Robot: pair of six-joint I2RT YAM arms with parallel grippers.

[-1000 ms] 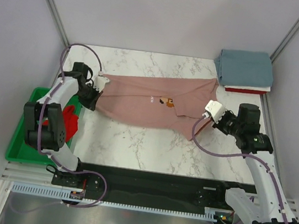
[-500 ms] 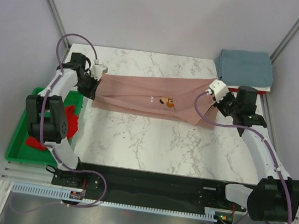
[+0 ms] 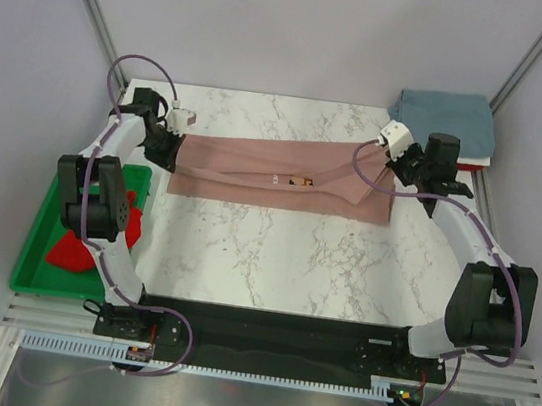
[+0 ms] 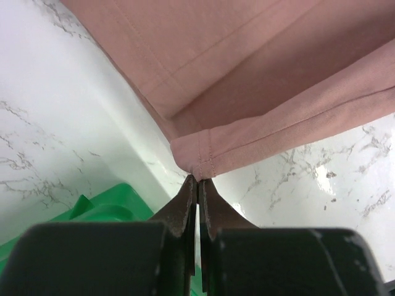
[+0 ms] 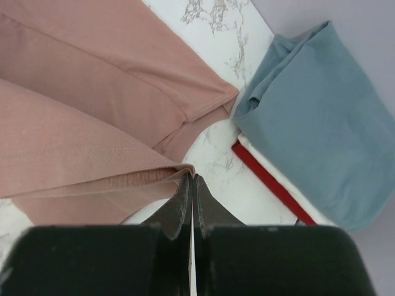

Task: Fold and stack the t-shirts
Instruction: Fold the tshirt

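Note:
The dusty-pink t-shirt [image 3: 285, 173] lies as a long band across the back of the marble table, its near edge lifted and doubled over. My left gripper [image 3: 171, 156] is shut on the hem at the shirt's left end [image 4: 203, 157]; the tips [image 4: 199, 177] pinch the stitched corner. At the right end, the right gripper [image 3: 396, 173] is shut on the ribbed edge [image 5: 142, 179], its tips [image 5: 192, 177] closed on the fold. A folded grey-blue t-shirt [image 3: 444, 121] [image 5: 315, 117] sits at the back right on a white one and a red one, of which only the edges show.
A green tray [image 3: 30, 265] stands off the table's left side with red cloth [image 3: 70, 252] in it, partly hidden by the left arm. Grey walls and slanted frame posts close in the back and sides. The tray corner [image 4: 105, 206] shows below the left fingers.
Both grippers have moved toward the back of the table, carrying the pink shirt's near edge over itself. The shirt now lies as a narrower, straighter band.

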